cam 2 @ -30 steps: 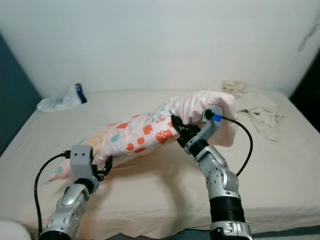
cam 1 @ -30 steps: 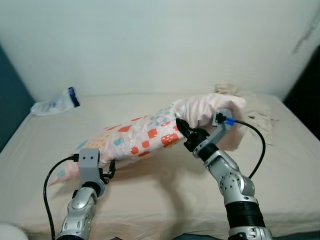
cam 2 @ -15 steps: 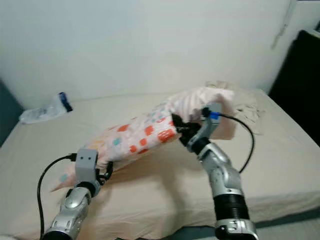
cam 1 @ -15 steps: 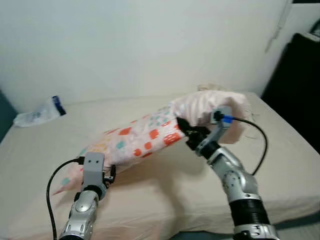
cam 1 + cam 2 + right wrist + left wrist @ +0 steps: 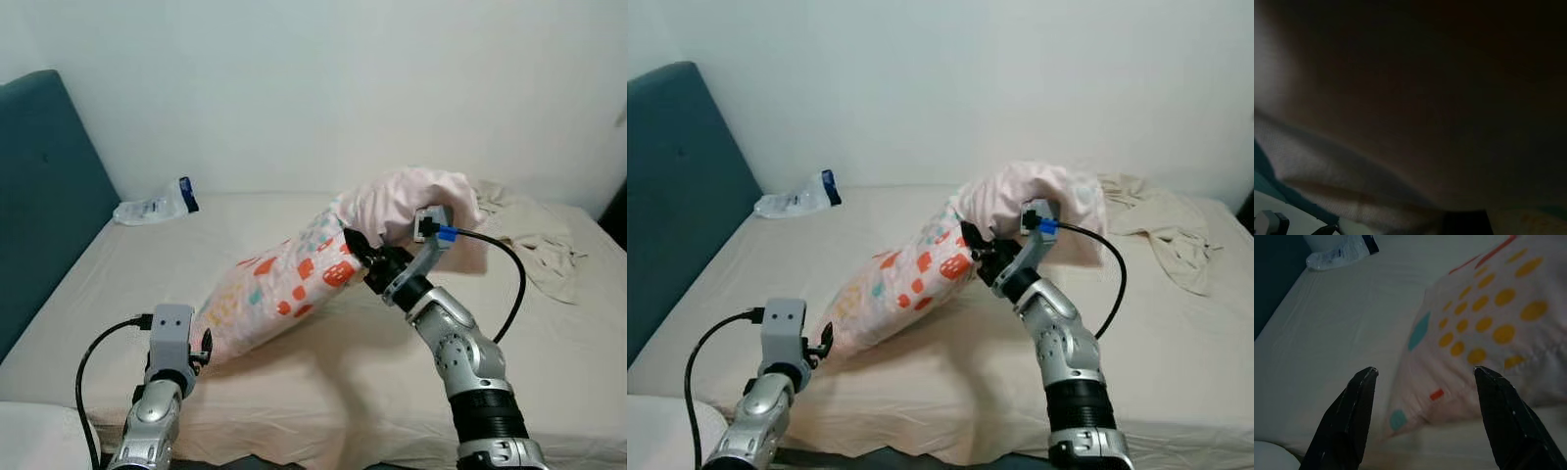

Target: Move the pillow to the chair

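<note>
Now my left gripper (image 5: 1422, 377) gapes wide by the pillow's (image 5: 284, 279) low corner, holding nothing; my right gripper (image 5: 361, 250) is clamped into its raised end, so it slants above the bed (image 5: 127, 284).

One patterned pillow (image 5: 294, 279) lies on one bed (image 5: 118, 294). One clear plastic bag (image 5: 155, 206) sits near the wall, and one crumpled beige cloth (image 5: 534, 235) lies at the far side. Two grippers are in view: the left gripper (image 5: 1422, 374) and the right gripper (image 5: 361, 250).
</note>
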{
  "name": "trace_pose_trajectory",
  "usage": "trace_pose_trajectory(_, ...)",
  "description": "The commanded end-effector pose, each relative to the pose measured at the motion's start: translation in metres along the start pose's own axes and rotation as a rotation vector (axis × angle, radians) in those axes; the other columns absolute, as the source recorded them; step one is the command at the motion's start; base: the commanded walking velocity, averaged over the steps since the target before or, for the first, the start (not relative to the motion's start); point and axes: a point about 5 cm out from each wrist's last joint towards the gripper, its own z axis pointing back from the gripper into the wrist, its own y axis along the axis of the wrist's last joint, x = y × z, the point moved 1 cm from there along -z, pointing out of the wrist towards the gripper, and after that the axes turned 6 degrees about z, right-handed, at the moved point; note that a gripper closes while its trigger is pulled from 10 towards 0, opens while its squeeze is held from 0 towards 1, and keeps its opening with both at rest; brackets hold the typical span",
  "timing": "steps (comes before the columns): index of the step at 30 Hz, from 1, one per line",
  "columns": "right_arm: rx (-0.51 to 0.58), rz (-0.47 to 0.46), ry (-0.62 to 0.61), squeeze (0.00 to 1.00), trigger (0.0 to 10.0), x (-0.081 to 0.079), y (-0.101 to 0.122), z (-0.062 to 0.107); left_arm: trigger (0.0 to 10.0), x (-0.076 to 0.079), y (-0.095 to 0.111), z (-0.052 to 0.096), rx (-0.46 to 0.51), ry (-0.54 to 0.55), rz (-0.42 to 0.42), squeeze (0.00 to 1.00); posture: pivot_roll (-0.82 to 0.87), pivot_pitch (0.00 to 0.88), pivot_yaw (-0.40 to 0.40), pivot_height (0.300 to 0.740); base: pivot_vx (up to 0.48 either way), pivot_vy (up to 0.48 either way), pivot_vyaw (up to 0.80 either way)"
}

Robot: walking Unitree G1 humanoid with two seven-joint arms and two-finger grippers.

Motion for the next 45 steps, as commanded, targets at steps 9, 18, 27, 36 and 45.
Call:
trace_pose_trajectory(9,0.082,0.021,0.069,0.00,10.0,-0.014,0.014,-0.007,10.0,0.011,-0.002,-0.001,-0.019,-0.060,-0.032,0.00,0.03,0.000,0.002,0.740,0.000,-0.040,0.77)
trace_pose_trajectory(18,0.078,0.008,0.077,0.00,10.0,-0.017,0.010,-0.008,10.0,0.017,0.001,-0.003,-0.010,-0.077,-0.037,0.00,0.04,0.000,0.002,0.740,0.000,-0.410,0.77)
trace_pose_trajectory(27,0.089,-0.001,0.082,0.00,10.0,-0.018,0.011,-0.009,10.0,0.018,0.001,-0.003,-0.006,-0.086,-0.032,0.00,0.04,0.000,0.006,0.740,0.000,0.000,0.77)
trace_pose_trajectory(36,0.090,-0.002,0.092,0.00,10.0,-0.020,0.011,-0.008,10.0,0.021,0.002,-0.003,-0.001,-0.095,-0.032,0.00,0.03,0.000,0.005,0.740,0.000,0.000,0.77)
trace_pose_trajectory(45,0.088,-0.004,0.089,0.00,10.0,-0.020,0.011,-0.007,10.0,0.024,0.002,-0.003,-0.002,-0.105,-0.025,0.00,0.03,0.000,0.004,0.740,0.000,0.000,0.77)
